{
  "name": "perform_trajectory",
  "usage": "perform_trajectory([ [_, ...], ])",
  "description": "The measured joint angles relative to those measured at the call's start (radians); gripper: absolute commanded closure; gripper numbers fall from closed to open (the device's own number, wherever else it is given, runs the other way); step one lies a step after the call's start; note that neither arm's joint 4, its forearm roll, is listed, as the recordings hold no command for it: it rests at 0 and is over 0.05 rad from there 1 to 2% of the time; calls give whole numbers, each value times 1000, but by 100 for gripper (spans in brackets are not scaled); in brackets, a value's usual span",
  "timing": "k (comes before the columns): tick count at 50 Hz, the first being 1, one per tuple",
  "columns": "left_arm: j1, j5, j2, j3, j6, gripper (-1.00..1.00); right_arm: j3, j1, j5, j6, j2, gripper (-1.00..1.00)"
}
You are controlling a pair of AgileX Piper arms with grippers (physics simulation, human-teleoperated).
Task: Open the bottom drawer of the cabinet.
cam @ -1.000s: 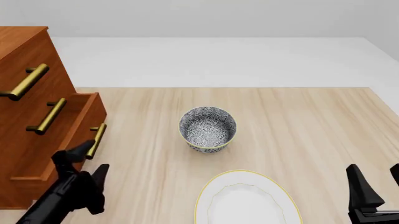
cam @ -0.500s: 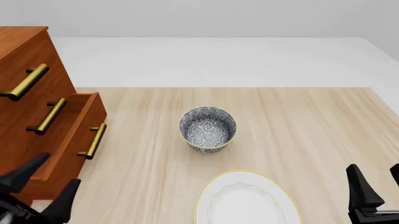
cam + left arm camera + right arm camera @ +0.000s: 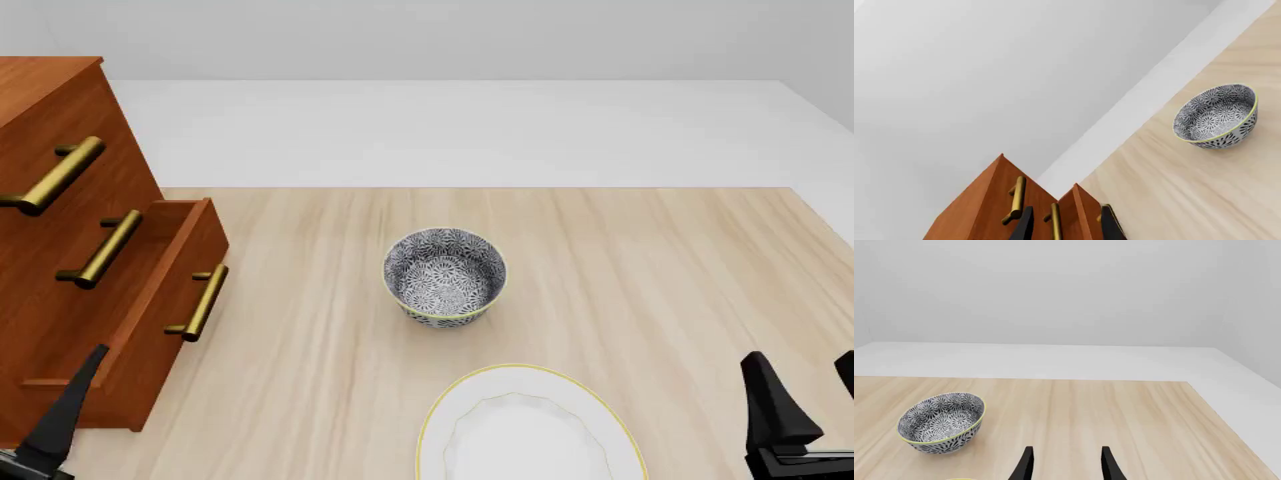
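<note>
Light wood surface (image 3: 641, 270) under a plain white backdrop. Cabinet (image 3: 54, 110) sits at the left edge, three drawers with brass bar handles. Bottom drawer (image 3: 160, 300) is pulled out past the two above it, its front proud of the cabinet face, handle (image 3: 203, 302) free, nothing touching it.

Left gripper (image 3: 1066, 226): jaws parted, nothing between them. In the left wrist view the two black fingers (image 3: 1022, 226) frame the middle handle (image 3: 1055, 222), with the drawer fronts ahead of the tips and clear of them. In the front view only one finger (image 3: 64, 415) shows at the lower left corner, just beside the bottom drawer's front corner; contact can't be told from that angle.

Right gripper (image 3: 1066, 465): jaws parted, empty, over bare surface. Front view shows it at the lower right corner (image 3: 798, 410), well apart from the cabinet.

Patterned bowl (image 3: 445, 276), blue-white with a yellow rim, stands upright mid-surface, ahead of both sets of jaws and between them, off to the left of the right jaws' line. White plate (image 3: 461, 420) with yellow rim lies nearer than the bowl, between the two grippers, cut off by the frame edge.
</note>
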Motion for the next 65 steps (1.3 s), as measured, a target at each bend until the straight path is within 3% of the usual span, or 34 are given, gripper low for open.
perform_trajectory([
  [13,32,58,77,-134,-272,-100,0,0,0,0,0,-100],
  [24,63,81,157,-209,-452,-100,0,0,0,0,0,-100],
  [47,94,118,309,-256,-703,-100,0,0,0,0,0,-100],
  [65,142,129,361,-227,-798,-100,0,0,0,0,0,-100],
])
